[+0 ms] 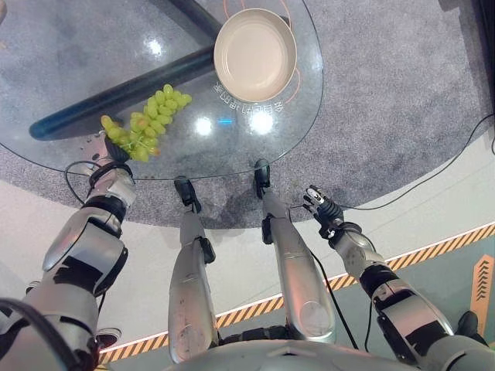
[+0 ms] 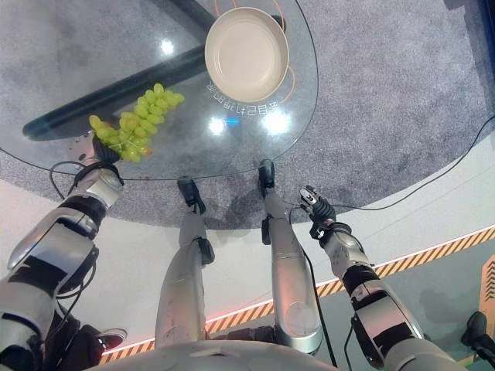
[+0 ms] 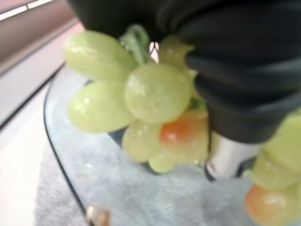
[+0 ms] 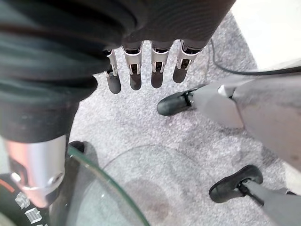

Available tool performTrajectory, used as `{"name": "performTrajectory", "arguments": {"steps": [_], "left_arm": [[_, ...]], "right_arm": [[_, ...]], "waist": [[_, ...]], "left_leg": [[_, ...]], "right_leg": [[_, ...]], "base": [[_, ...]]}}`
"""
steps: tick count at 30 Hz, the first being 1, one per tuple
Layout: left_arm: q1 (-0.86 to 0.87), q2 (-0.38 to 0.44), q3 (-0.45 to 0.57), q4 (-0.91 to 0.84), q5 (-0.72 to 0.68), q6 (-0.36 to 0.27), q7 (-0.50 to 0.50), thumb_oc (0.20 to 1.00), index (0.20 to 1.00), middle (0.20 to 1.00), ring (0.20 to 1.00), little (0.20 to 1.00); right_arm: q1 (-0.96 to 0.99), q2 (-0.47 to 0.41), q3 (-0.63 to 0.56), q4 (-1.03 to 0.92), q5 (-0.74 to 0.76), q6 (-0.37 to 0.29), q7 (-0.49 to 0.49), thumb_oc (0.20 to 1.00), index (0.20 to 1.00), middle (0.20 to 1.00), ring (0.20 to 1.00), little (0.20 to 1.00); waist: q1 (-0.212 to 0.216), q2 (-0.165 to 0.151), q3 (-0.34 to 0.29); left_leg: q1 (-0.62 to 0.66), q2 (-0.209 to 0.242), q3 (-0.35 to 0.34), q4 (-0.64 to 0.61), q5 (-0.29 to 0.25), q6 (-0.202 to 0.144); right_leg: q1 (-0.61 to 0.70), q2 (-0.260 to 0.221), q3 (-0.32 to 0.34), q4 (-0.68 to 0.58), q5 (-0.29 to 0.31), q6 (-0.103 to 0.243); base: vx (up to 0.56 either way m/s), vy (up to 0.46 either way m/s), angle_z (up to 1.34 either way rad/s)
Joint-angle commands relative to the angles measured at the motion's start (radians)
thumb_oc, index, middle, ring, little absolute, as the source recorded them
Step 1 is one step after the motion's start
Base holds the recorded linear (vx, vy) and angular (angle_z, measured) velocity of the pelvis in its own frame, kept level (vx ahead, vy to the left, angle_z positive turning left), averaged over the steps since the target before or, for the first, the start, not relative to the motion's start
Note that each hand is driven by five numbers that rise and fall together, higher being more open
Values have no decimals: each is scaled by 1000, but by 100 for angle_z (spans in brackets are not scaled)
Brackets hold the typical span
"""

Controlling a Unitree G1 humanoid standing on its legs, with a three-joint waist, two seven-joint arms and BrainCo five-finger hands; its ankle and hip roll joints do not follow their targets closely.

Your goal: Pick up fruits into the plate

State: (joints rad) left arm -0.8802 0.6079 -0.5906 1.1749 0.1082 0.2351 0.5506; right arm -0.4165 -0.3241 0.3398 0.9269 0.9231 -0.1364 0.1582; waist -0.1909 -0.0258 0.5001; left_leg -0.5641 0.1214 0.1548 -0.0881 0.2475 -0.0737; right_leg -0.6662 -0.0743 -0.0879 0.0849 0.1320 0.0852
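The pick-up step is in hand: the left hand (image 1: pixel 114 164) reaches the green grape bunch (image 1: pixel 148 122) at the glass table (image 1: pixel 69 46)'s near edge, its grip unreadable, the right hand (image 1: pixel 323 207) hangs slack-fingered, and next comes carrying it to the empty beige plate (image 1: pixel 255 54).

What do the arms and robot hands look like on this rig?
Both arms are silver-grey shells with black joint sections. The left robot hand and right robot hand each carry a dark ribbed cover at the base of the thumb. The right wrist view shows silver fingers with dark rounded tips in a row, and a silver thumb apart from them.
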Motion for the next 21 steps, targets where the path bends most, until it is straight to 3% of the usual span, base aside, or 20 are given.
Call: {"name": "performTrajectory", "arguments": {"steps": [1,10,11,12,13,21], "left_arm": [[8,8,78,-68,-21,-12,39,200,200,200,200,200],[97,54,145,-209,1,-10,86,200,200,200,200,200],[102,58,151,-216,8,-8,85,407,407,407,407,407],[108,59,153,-222,12,-2,83,915,915,915,915,915],[113,60,154,-228,12,-2,83,1000,1000,1000,1000,1000],[133,53,152,-268,34,6,83,1000,1000,1000,1000,1000]], "right_arm": [[89,-17,-51,-59,4,-24,-6,1000,1000,1000,1000,1000],[130,-31,-95,-63,-3,-17,-8,1000,1000,1000,1000,1000],[133,-32,-98,-63,-4,-16,-7,1000,1000,1000,1000,1000],[136,-32,-101,-64,-7,-14,-8,1000,1000,1000,1000,1000],[137,-32,-103,-62,-7,-14,-7,1000,1000,1000,1000,1000],[156,-33,-113,-63,-9,-12,-1,1000,1000,1000,1000,1000]], "waist": [[18,7,20],[45,44,20],[46,46,20],[45,48,20],[45,49,20],[46,50,20]], "left_leg": [[46,-23,10,21,-48,-48],[105,-35,-5,19,-58,-42],[110,-36,-6,20,-59,-42],[117,-37,-4,19,-61,-41],[120,-38,-6,20,-62,-40],[135,-40,-12,26,-69,-33]], "right_leg": [[61,19,52,-14,19,20],[124,0,26,-13,7,20],[128,0,26,-12,6,20],[133,1,26,-11,4,20],[136,1,27,-10,3,19],[149,9,30,3,-8,13]], "base": [[0,0,0],[6,5,2],[30,4,0],[0,0,0],[0,0,0],[0,0,0]]}}
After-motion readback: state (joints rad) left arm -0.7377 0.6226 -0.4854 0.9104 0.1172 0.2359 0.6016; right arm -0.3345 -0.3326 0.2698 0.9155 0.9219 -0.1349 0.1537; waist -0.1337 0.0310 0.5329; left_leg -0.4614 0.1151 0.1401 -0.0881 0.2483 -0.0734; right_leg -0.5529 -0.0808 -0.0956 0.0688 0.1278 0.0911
